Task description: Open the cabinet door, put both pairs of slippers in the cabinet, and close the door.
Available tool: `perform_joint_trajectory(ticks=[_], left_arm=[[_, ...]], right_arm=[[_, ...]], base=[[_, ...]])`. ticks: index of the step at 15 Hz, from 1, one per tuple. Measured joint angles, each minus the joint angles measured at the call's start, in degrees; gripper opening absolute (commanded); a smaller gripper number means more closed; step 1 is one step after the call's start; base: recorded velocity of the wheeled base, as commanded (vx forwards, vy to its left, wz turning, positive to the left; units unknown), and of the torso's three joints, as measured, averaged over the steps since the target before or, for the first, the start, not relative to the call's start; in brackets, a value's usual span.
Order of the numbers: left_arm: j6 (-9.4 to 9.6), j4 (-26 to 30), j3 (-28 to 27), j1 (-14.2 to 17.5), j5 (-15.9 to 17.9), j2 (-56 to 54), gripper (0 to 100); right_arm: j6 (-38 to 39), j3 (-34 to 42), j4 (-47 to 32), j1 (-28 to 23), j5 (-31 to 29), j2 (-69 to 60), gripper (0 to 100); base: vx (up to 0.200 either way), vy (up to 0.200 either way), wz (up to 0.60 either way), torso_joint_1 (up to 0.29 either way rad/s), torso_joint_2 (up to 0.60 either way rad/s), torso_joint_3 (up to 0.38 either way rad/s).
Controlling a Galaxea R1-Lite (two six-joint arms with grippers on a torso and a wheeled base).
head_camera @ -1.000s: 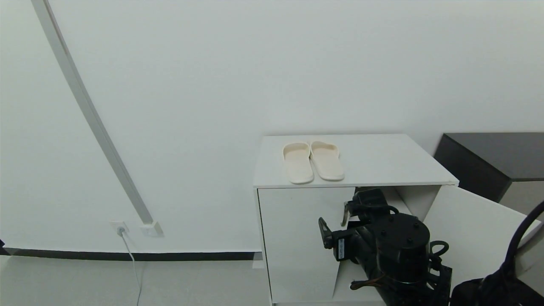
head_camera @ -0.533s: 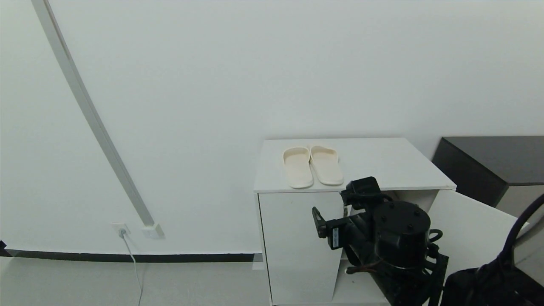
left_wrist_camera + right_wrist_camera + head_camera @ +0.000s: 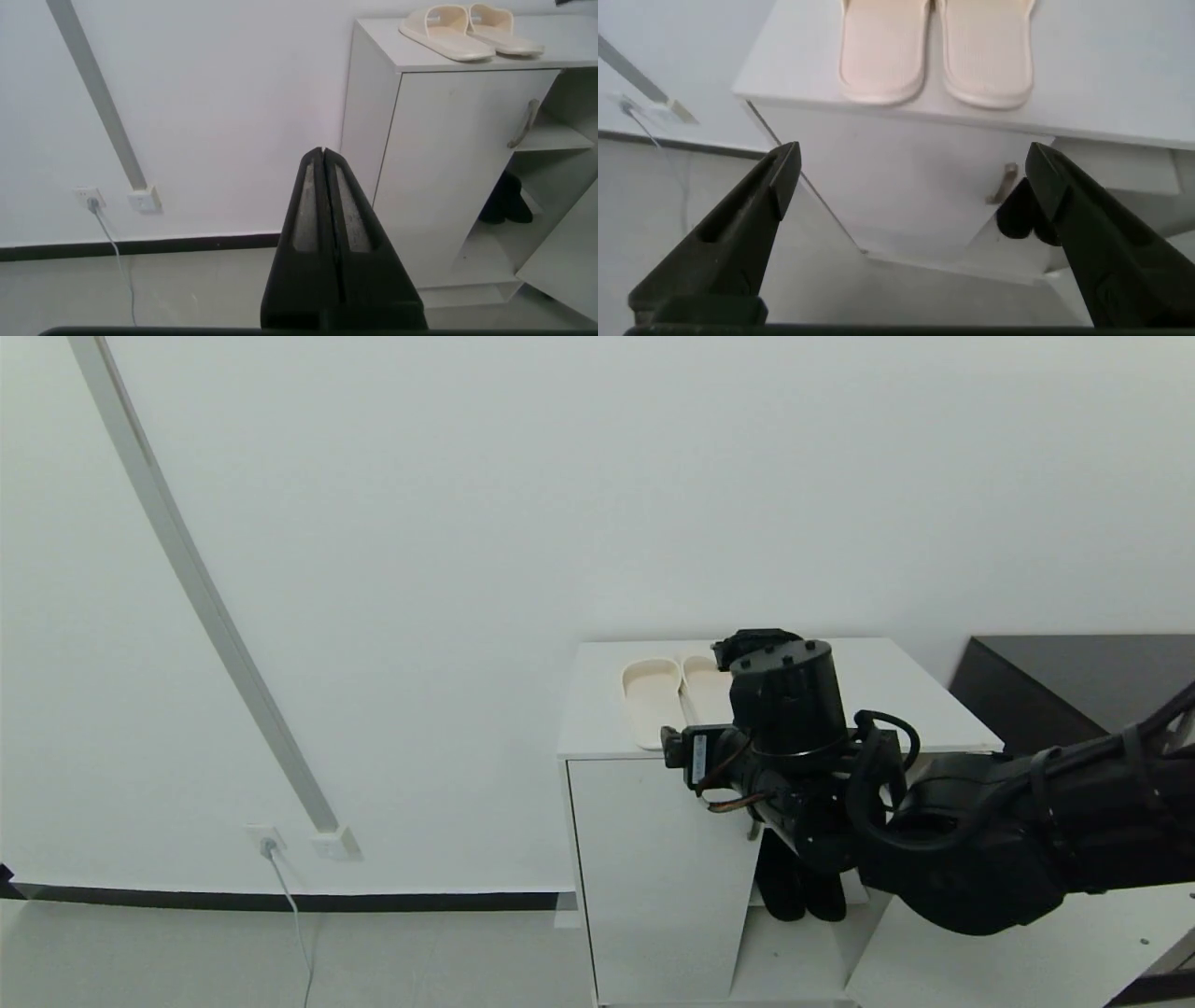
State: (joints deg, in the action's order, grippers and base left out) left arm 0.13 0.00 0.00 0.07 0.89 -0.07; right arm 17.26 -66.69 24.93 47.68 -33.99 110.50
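A pair of cream slippers [image 3: 653, 700] lies side by side on the white cabinet's top [image 3: 896, 700]. My right gripper [image 3: 915, 159] hangs open just above and in front of the cream slippers [image 3: 934, 47], nothing between its fingers. In the head view the right wrist [image 3: 784, 709] covers part of the pair. A pair of black slippers [image 3: 798, 887] stands inside the cabinet's open right half. The right door [image 3: 980, 952] is swung open; the left door [image 3: 653, 868] is closed. My left gripper [image 3: 322, 224] is shut and empty, well to the left of the cabinet [image 3: 448, 168].
A dark low cabinet [image 3: 1074, 691] stands to the right of the white one. A wall socket with a white cable [image 3: 266, 840] and a slanted grey conduit [image 3: 187, 579] are on the wall at left. Bare floor lies in front.
My right arm has risen from in front of the open compartment to the level of the cabinet top, over the cream slippers. The black slippers inside now show.
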Motion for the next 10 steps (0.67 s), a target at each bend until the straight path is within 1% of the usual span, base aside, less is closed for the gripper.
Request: perform_joint_trajectory(ticks=[2,4,7,10], left_arm=[[-0.09,0.0,0.0,0.0,0.0,0.0,0],[-0.09,0.0,0.0,0.0,0.0,0.0,0],[-0.06,0.0,0.0,0.0,0.0,0.0,0],[-0.06,0.0,0.0,0.0,0.0,0.0,0]], right_arm=[[0.2,-1.1,-0.2,-0.1,0.0,0.1,100],[0.3,-0.7,0.0,-0.2,0.0,0.3,100],[0.4,1.7,2.0,-0.3,0.0,0.9,100],[0.3,4.7,5.8,-0.3,-0.1,1.8,100]], base=[[0.200,0.000,0.00,0.005,0.00,0.002],[0.200,0.000,0.00,-0.007,-0.01,0.005],[0.200,0.000,0.00,0.006,0.01,0.002],[0.200,0.000,0.00,0.004,0.00,0.004]])
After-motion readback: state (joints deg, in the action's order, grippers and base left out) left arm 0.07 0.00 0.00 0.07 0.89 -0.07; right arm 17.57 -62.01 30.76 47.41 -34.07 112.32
